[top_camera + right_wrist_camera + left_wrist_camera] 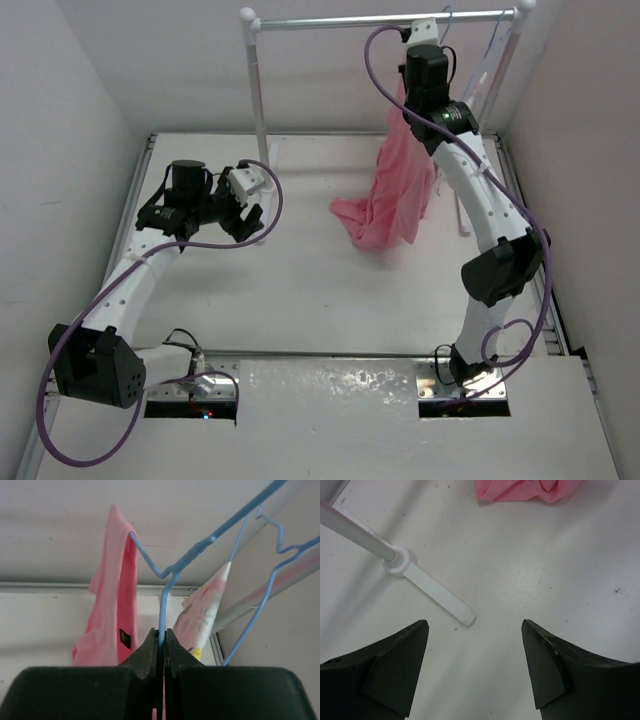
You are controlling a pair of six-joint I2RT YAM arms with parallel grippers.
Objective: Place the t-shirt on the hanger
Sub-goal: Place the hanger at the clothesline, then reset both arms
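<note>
Right gripper (160,636) is clenched on the hanger's (214,539) wire up by the rack rail (380,20); the t-shirt (112,590) hangs off one hanger arm, hem pooled on the table (300,290). Left gripper (475,625) gapes empty; it should draw the loose shoulder across, hanger held steady.

White table (300,295), plain white walls (80,90), white clothes rail (340,20) standing at the far edge

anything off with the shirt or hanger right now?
Yes. The t-shirt hangs lopsided. In the right wrist view it sits on only one arm of the hanger, while the other arm is bare and pinched in the right gripper. The shirt's lower end lies bunched on the table.
</note>
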